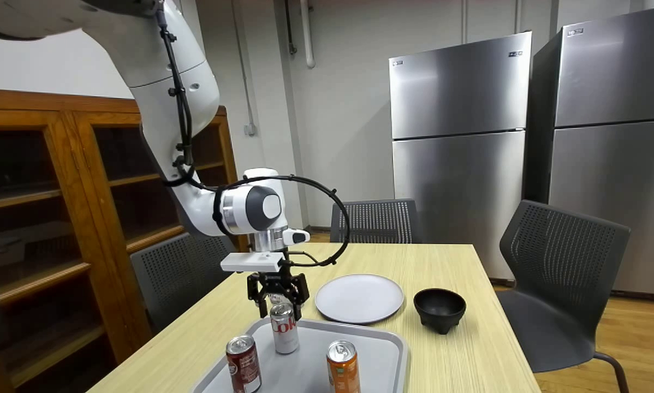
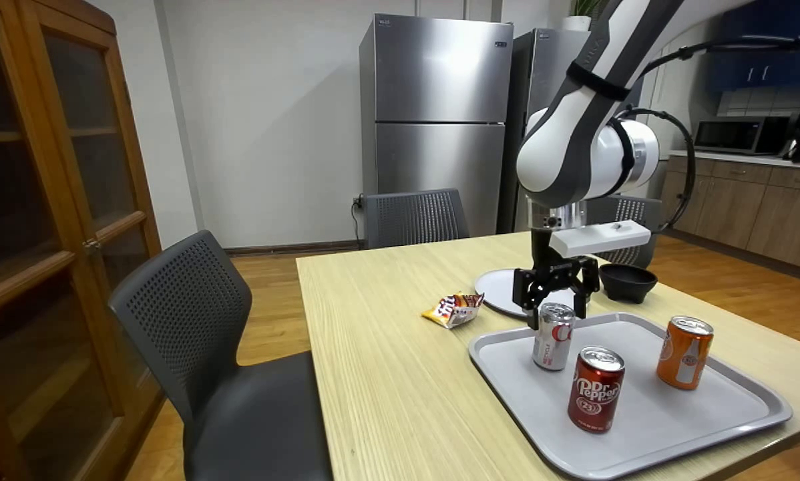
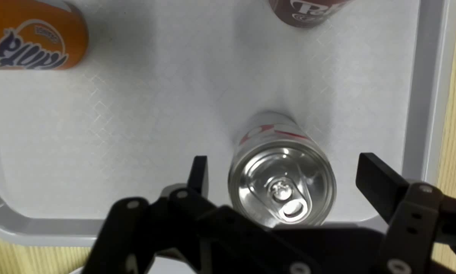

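The jaws point downward, spread to full width, and hold nothing. The silver can (image 3: 283, 182) stands upright between them, its upper end inside the opening; in the wrist view a gap separates the can from each jaw. Its base rests on the grey tray (image 3: 155, 114) beneath the jaws, near one tray corner.

Two further cans stand upright on the tray. In an exterior view, the dark red can (image 2: 596, 391), marked Dr Pepper, is on the camera side of the jaws. The orange can (image 2: 685, 357) is to the right of the jaws, farther from them than the dark red can.

The tray lies on the light wood surface (image 2: 386, 387). In an exterior view, the snack packet (image 2: 455, 309) lies left of the jaws. In both exterior views, the round plate (image 1: 360, 297) lies beyond the jaws, and the black bowl (image 1: 440, 310) stands beyond and to their right.

Well behind the jaws are a grey chair (image 1: 376, 221) and a steel refrigerator (image 1: 458, 180).
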You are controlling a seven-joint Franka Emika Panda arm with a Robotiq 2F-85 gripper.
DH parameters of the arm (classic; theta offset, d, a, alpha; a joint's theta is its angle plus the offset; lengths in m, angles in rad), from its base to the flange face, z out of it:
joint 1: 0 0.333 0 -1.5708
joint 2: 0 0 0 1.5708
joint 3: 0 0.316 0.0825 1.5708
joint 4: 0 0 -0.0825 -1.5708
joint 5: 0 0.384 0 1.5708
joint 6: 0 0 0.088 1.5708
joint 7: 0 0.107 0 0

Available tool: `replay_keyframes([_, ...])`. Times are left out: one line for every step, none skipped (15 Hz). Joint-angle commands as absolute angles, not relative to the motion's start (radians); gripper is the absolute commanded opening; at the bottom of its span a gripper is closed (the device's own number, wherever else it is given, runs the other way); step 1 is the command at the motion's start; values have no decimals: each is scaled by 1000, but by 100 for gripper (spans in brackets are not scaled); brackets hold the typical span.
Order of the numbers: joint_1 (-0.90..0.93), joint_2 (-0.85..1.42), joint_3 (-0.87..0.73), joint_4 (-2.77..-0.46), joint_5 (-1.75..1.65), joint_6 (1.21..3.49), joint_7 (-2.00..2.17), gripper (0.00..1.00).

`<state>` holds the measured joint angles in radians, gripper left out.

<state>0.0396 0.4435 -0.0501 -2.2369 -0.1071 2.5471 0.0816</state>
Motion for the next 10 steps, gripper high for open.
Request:
replay_keyframes([49,401,-46,-2275,-95,2564,113,100])
replay_keyframes([51,401,-48,-2274,-97,2566,118,100])
replay_keyframes([52,402,-49,-2272,-98,2567,121,100])
replay_keyframes([53,402,-50,-2272,-99,2569,125,100])
replay_keyframes([53,402,-50,-2272,-99,2570,127,100])
replay_keyframes([54,402,-51,-2271,-100,2572,130,75])
replay_keyframes([54,402,-52,-2272,-102,2574,131,72])
replay_keyframes([55,401,-52,-2272,-102,2575,133,66])
replay_keyframes([55,398,-52,-2274,-103,2576,135,58])
replay_keyframes([56,393,-53,-2276,-104,2578,136,49])
